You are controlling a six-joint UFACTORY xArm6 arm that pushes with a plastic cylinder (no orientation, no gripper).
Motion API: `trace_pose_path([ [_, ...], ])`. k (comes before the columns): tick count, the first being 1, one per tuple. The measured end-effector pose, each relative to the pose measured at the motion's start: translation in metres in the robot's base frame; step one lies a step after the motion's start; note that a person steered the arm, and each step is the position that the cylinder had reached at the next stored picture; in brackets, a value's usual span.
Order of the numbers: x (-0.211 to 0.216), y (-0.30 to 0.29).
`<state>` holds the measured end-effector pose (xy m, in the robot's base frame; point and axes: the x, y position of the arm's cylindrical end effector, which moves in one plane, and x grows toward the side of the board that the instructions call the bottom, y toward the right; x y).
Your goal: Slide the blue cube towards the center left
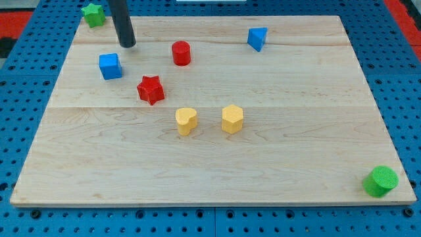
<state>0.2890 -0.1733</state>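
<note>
The blue cube (110,66) sits on the wooden board (276,151) in the upper left part of the view. My tip (127,45) is on the board just above and slightly right of the blue cube, a short gap away, not touching it. A red star (150,89) lies just below and right of the cube.
A red cylinder (181,52) stands right of my tip. A blue triangular block (258,39) is at the top right. A yellow heart (186,121) and a yellow hexagon (232,119) sit mid-board. A green star (93,14) is at the top left corner, a green cylinder (381,181) at the bottom right.
</note>
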Motion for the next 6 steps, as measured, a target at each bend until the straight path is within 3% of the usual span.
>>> trace_pose_path([
  [2, 0.062, -0.081],
  [3, 0.058, -0.070],
  [4, 0.000, -0.046],
  [5, -0.003, -0.002],
  [6, 0.027, -0.002],
])
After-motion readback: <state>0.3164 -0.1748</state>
